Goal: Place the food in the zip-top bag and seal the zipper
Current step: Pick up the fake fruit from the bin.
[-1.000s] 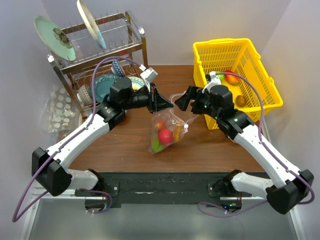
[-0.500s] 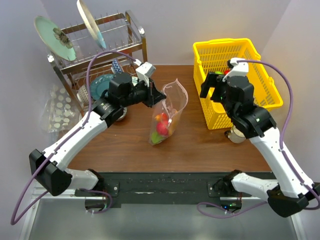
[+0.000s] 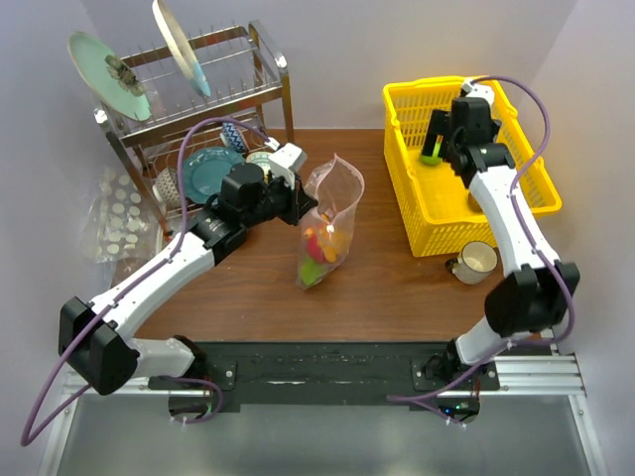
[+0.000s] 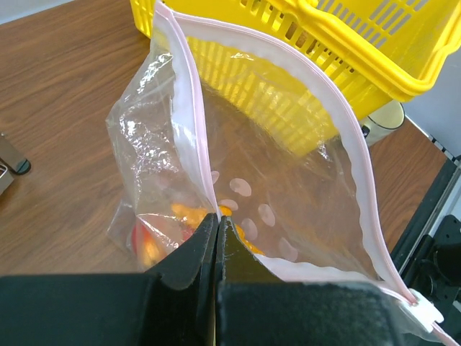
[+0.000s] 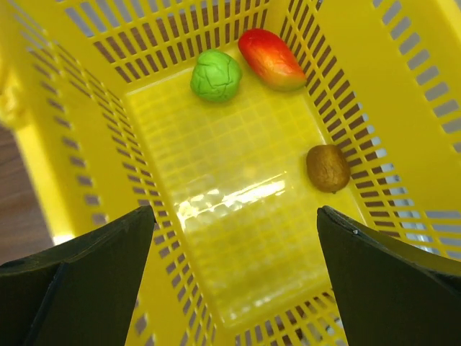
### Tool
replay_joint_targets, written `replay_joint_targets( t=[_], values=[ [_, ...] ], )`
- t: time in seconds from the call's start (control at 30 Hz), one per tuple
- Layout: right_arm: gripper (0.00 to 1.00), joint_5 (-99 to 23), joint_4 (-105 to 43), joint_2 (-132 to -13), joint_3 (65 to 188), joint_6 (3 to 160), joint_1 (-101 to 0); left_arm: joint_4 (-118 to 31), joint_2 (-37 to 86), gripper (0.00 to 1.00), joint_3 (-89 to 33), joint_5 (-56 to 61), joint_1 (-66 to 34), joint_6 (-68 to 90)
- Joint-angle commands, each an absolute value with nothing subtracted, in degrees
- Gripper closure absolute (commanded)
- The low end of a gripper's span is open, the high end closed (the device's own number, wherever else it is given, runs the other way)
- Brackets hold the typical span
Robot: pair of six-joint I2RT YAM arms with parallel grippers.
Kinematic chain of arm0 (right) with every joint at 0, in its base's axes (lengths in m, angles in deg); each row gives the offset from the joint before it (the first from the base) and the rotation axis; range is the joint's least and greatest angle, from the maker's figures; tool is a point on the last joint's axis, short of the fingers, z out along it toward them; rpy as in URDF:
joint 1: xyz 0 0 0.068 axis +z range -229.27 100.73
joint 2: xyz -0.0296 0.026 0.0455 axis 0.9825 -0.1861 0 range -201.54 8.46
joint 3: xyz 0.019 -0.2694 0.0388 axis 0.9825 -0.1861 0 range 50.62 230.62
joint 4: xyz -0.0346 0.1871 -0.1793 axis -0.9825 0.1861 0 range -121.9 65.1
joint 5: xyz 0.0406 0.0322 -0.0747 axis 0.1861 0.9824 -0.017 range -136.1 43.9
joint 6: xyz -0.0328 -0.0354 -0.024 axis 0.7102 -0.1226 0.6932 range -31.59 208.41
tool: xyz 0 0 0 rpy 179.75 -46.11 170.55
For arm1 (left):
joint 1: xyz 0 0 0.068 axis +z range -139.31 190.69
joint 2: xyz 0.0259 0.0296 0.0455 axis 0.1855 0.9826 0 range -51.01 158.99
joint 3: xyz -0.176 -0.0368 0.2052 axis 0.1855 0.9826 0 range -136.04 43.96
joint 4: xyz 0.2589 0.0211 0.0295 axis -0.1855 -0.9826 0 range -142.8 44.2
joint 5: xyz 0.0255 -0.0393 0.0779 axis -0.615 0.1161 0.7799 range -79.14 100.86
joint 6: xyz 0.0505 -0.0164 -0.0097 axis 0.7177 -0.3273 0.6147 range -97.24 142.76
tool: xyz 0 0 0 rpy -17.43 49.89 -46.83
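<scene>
Left gripper: clenched tight on the bag, pinching one side of its pink zipper strip at the mouth. Bag upright, bottom end down on the table, mouth gaping wide. Toy food, red, green and orange pieces, bunched at the bottom of the bag.

Right gripper: released, jaws spread wide, nothing between them, hanging above the inside of the yellow basket. On the basket floor: green ball just beside a red-orange fruit at one end; brown kiwi apart, close to a side wall.

Mug just beside the basket's near corner. Dish rack with plates at the far left.
</scene>
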State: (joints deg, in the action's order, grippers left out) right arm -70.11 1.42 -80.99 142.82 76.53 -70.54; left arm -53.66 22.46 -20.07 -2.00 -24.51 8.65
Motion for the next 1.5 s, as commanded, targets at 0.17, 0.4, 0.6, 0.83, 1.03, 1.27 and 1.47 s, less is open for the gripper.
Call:
replay_joint_targets(
  t=[0.17,0.4,0.6,0.83,1.03,1.27,1.47],
  values=[
    [0.01,-53.1,-4.4,-98.8,153.1,71.6,-78.2,-47.5,22.5,1.0,-17.7,-3.6,-24.5,10.5],
    [0.01,-52.0,-11.9,-112.1,159.4,69.7,-79.2,-47.0,24.4,1.0,-17.4,-3.4,-24.5,11.7],
    [0.02,-55.7,-11.2,-121.9,168.0,69.7,-80.7,-46.6,26.0,1.0,-17.3,-4.5,-24.5,11.9],
    [0.01,-53.1,-17.2,-128.5,168.8,68.1,-81.9,-46.7,26.5,1.0,-17.0,-4.8,-24.5,12.1],
    [0.16,-53.6,-19.0,-132.3,171.6,68.0,-82.3,-46.6,26.7,1.0,-16.9,-4.8,-24.5,12.3],
    [0.31,-51.9,-23.5,-128.7,165.1,68.4,-82.2,-46.7,26.8,1.0,-17.0,-4.9,-24.4,12.4],
    [0.35,-53.4,-23.8,-121.6,160.0,70.0,-82.2,-46.6,26.9,1.0,-17.0,-5.6,-24.5,12.2]
  ],
)
